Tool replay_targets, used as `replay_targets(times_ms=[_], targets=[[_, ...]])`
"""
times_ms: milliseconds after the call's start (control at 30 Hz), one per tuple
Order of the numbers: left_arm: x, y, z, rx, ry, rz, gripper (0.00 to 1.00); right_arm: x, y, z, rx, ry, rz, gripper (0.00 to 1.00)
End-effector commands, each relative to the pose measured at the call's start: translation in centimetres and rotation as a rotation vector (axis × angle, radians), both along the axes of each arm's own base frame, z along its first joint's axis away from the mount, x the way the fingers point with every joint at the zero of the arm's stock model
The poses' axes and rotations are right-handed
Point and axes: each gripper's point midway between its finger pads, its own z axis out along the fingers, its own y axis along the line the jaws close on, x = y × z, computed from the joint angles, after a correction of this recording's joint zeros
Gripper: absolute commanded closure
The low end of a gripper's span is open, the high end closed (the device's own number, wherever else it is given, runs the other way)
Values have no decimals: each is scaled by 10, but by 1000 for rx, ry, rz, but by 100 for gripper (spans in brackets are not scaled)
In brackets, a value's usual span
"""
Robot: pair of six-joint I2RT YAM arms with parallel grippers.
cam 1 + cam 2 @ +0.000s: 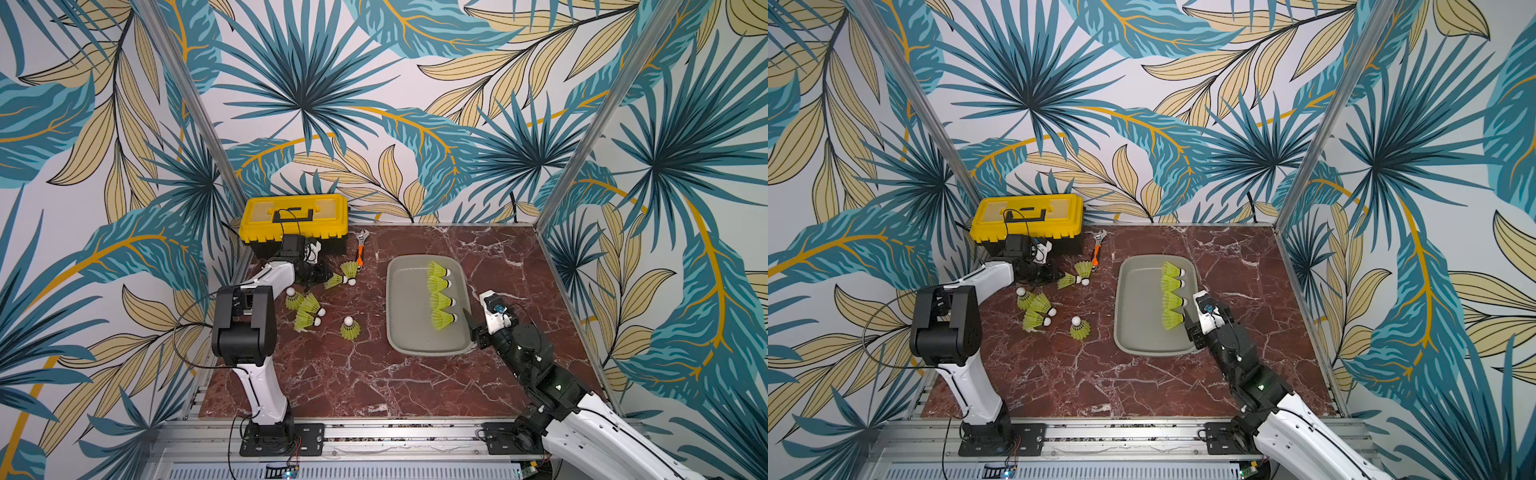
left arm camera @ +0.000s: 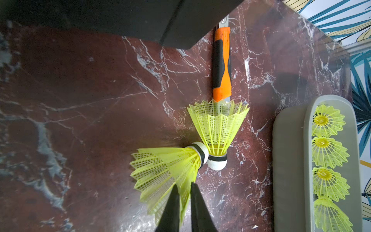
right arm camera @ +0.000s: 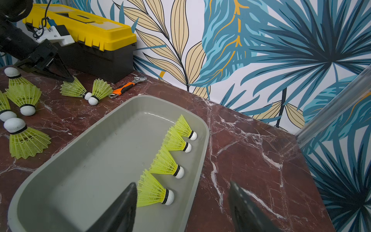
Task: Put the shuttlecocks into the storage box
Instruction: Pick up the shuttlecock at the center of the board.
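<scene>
The grey storage box lies right of the table's middle, with several yellow-green shuttlecocks in a row along its right side. My left gripper is shut on the skirt of a shuttlecock lying on the marble in front of the toolbox. That one's white tip touches the tip of a second shuttlecock. Several more shuttlecocks lie loose to the left, and one stands upright. My right gripper is open and holds nothing. It hangs well above the box's right rim.
A yellow-lidded black toolbox stands at the back left, close behind my left wrist. An orange-handled wrench lies just behind the pair of shuttlecocks. Patterned walls enclose the table at the back and both sides.
</scene>
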Motion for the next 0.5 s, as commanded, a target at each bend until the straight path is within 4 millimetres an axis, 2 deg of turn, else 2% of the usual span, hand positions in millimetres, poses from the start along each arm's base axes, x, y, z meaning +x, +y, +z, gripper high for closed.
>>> replay_targets(times_ms=[0, 67, 233, 467], targets=[[-7, 0, -5, -22, 21, 8, 93, -2, -3, 0, 9, 2, -13, 28], [-9, -1, -4, -29, 23, 12, 100, -2, -3, 0, 10, 2, -14, 28], [-19, -6, 13, -72, 10, 23, 100, -3, -2, 1, 14, 2, 0, 28], [-55, -21, 64, -204, -54, 47, 100, -2, 13, 3, 13, -2, 71, 28]])
